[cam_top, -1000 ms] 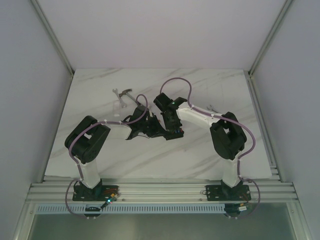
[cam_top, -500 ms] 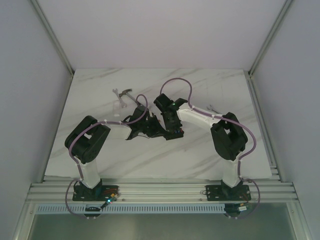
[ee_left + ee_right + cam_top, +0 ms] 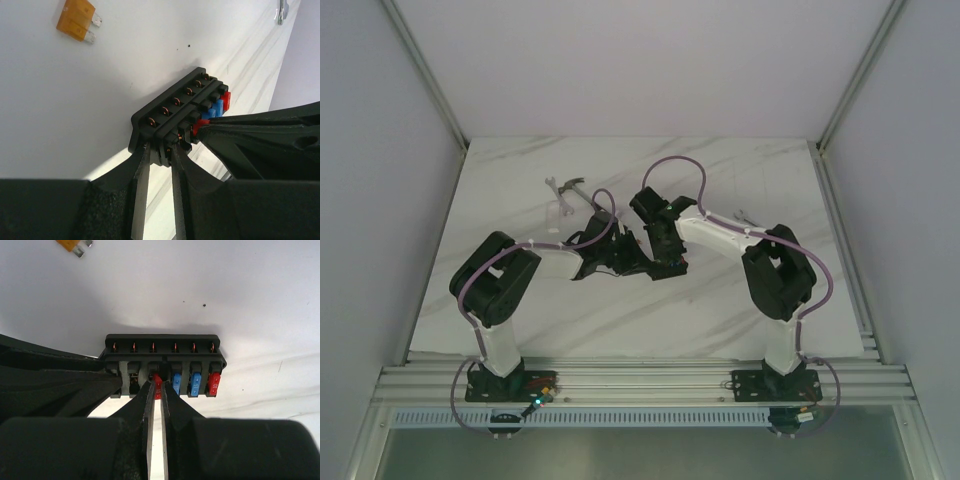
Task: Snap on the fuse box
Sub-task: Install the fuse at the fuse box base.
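The fuse box (image 3: 175,107) is a small black block lying on the white marble table, with a row of slots along one side. My left gripper (image 3: 160,148) is shut on one end of it. In the right wrist view the fuse box (image 3: 165,352) holds two blue fuses (image 3: 196,384) and a red fuse (image 3: 214,383). My right gripper (image 3: 158,386) is shut on another red fuse (image 3: 157,381), which sits in a middle slot. In the top view both grippers, left (image 3: 625,258) and right (image 3: 660,260), meet at mid-table and partly hide the box.
A loose orange fuse (image 3: 76,21) lies on the table beyond the box. A hammer (image 3: 572,187) lies at the back left and a small metal wrench (image 3: 741,214) at the right. The table (image 3: 520,160) is walled on three sides.
The right wrist has shifted very slightly. Both grippers stay at the fuse box.
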Robot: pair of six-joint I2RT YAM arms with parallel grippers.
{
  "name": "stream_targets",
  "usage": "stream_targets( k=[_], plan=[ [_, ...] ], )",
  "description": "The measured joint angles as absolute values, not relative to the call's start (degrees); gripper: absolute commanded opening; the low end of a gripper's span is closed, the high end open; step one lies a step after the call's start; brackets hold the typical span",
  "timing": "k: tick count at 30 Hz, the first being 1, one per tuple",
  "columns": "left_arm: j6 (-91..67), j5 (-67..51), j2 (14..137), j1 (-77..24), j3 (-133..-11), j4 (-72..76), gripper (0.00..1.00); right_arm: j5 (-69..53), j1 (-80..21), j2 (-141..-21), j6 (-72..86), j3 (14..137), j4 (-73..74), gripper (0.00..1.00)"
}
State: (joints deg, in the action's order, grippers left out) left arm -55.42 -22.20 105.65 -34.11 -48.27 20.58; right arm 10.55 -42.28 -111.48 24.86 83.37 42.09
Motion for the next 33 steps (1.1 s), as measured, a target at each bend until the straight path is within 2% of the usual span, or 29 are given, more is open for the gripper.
stream_targets(
  k=[33],
  plan=[
    [-55.44,-22.24,105.67,-34.09,-48.01,21.1,0.3,11.75,-43.11,-113.54,22.7,85.84,44.34,0.0]
  ],
)
